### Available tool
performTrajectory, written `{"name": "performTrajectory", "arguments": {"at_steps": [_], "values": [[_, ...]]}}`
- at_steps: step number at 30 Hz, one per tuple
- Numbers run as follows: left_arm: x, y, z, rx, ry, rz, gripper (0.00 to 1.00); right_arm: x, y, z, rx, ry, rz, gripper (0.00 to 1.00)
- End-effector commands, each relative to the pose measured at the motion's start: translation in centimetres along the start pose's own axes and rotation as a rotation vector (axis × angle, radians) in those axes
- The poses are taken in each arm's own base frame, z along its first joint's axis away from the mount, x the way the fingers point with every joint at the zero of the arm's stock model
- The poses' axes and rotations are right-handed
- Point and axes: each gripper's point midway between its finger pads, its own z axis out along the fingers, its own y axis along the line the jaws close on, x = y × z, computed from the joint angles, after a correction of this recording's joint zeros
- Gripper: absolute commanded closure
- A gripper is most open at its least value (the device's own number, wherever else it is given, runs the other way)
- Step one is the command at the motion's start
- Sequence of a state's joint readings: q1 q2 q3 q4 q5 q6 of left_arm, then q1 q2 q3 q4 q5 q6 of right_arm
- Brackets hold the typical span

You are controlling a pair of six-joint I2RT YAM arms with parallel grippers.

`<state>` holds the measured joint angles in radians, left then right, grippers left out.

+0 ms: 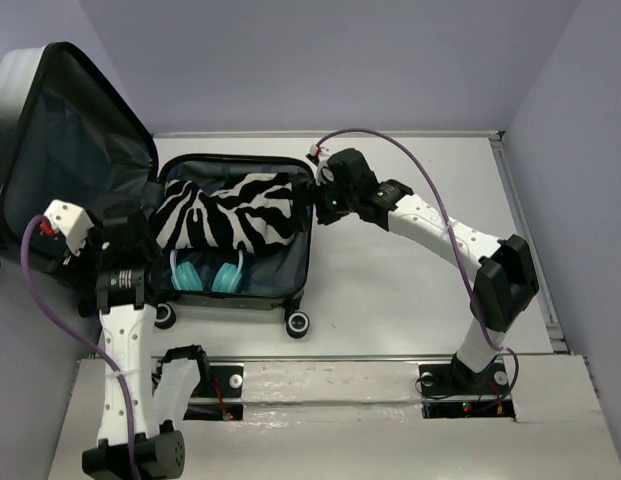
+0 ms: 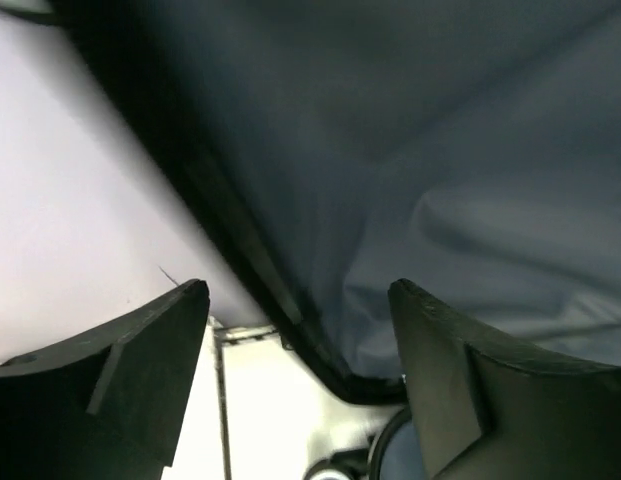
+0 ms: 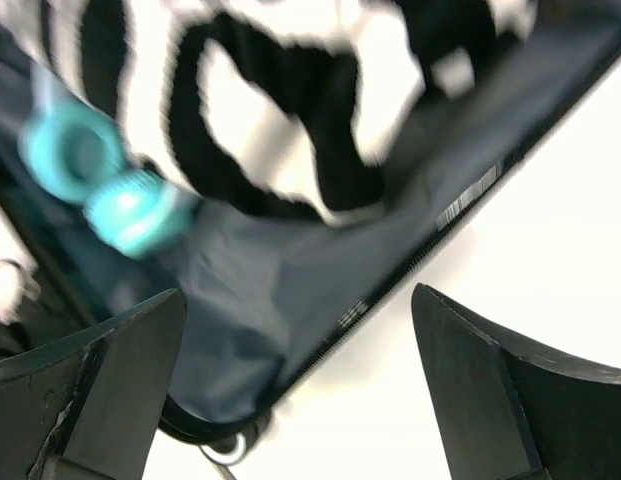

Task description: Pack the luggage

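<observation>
Because its lid (image 1: 75, 150) stands raised at the far left, the luggage (image 1: 265, 282) lies open on the left side of the worktop (image 1: 410, 290), with its shallow base facing the ceiling. A zebra-striped pouch (image 1: 230, 215) fills the far half of the base, and teal headphones (image 1: 205, 272) sit in the near half. The hard shell looks stiff and smooth, probably slippery to pinch on a flat face. The grey lining is soft and would bunch. On its black wheels (image 1: 297, 323) the case could roll or slide if pushed sideways. It seems light enough for one arm to swing the lid. The lid's thin rim looks like the best place to take hold, with the base steadied at its right edge. The left tool (image 1: 138, 228) hovers by the hinge side, released. Its fingers (image 2: 140, 370) are spread, the lid's dark rim and lining show beyond them, and they touch nothing that I can make out. The right tool (image 1: 325, 200) hangs just over the base's right rim, jaws wide and empty.
</observation>
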<state>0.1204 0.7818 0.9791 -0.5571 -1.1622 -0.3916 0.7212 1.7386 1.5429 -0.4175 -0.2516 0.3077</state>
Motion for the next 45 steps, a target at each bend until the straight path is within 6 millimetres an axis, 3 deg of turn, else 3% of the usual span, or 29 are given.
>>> {"name": "performTrajectory", "arguments": {"at_steps": [1,2,4,10,12,15,17,19,21,24,25,26,30,31,32,33,34,37,38,39,40,42,43,44,45], "values": [[-2.5,-0.7,1.4,-0.129,-0.071,-0.049,0.21,0.0,-0.2,-0.1,0.009,-0.029,-0.039,0.00],[-2.6,-0.9,1.5,-0.133,-0.073,-0.049,0.36,0.1,-0.6,-0.1,0.028,-0.032,-0.041,0.00],[-2.1,-1.0,2.2,-0.167,-0.071,-0.027,0.51,0.1,-2.2,0.2,0.093,-0.040,-0.033,0.01],[0.6,-1.0,3.9,-0.183,-0.036,0.010,0.73,1.7,-6.2,1.8,0.177,0.004,0.042,0.01],[0.8,-1.5,4.0,-0.161,-0.024,0.001,0.94,2.4,-7.1,2.6,0.186,0.023,0.058,0.01],[0.1,-2.5,3.7,-0.096,-0.017,-0.016,0.94,2.9,-8.3,3.6,0.196,0.031,0.101,0.04],[-0.8,-3.9,2.6,0.001,-0.018,-0.047,0.94,3.6,-9.6,4.6,0.222,0.047,0.144,0.13],[-1.9,-4.5,1.3,0.082,-0.040,-0.076,0.94,4.4,-10.6,5.7,0.229,0.074,0.162,0.31],[-2.5,-5.9,-0.7,0.190,-0.057,-0.082,0.94,5.0,-10.7,6.5,0.216,0.095,0.172,0.41],[-3.5,-7.0,-3.9,0.343,-0.085,-0.115,0.94,6.3,-10.1,7.9,0.159,0.139,0.207,0.74],[-3.5,-8.1,-5.9,0.435,-0.085,-0.115,0.94,6.6,-10.0,8.1,0.148,0.147,0.219,0.89],[-3.8,-8.3,-7.0,0.487,-0.088,-0.122,0.94,6.9,-10.2,8.3,0.153,0.151,0.226,0.93],[-3.3,-10.9,-13.1,0.768,-0.075,-0.073,0.94,7.8,-10.8,8.4,0.175,0.154,0.240,0.93],[-2.6,-11.8,-16.2,0.906,-0.064,-0.043,0.94,7.8,-10.9,8.3,0.185,0.150,0.238,0.93],[-1.9,-12.1,-17.8,0.972,-0.060,-0.019,0.94,7.7,-11.1,8.2,0.197,0.146,0.236,0.93],[-1.3,-12.2,-19.5,1.045,-0.054,0.002,0.94,7.6,-11.5,8.1,0.218,0.138,0.231,0.93],[-0.4,-12.1,-22.4,1.165,-0.047,0.037,0.94,7.3,-12.3,7.5,0.229,0.128,0.243,0.93],[0.9,-11.3,-26.3,1.319,-0.015,0.081,0.94,6.5,-13.9,6.4,0.232,0.109,0.284,0.93],[0.4,-10.9,-27.7,1.382,0.009,0.068,0.94,6.6,-15.6,5.7,0.252,0.104,0.313,0.93],[0.4,-10.2,-30.1,1.489,0.029,0.080,0.88,6.4,-16.5,5.3,0.260,0.097,0.322,0.93],[0.7,-9.9,-31.9,1.566,0.053,0.107,0.61,6.2,-17.2,4.7,0.265,0.089,0.334,0.93],[-1.2,-8.3,-36.1,1.770,0.113,0.089,0.28,5.9,-19.4,3.3,0.283,0.071,0.370,0.93],[-1.8,-7.8,-37.4,1.821,0.126,0.087,0.21,5.7,-19.8,2.8,0.283,0.064,0.378,0.93],[-3.1,-7.2,-39.0,1.877,0.138,0.073,0.06,5.3,-20.2,2.2,0.284,0.053,0.376,0.93],[-3.7,-6.4,-40.4,1.939,0.143,0.073,0.01,5.1,-21.2,1.5,0.300,0.040,0.389,0.89]]}}
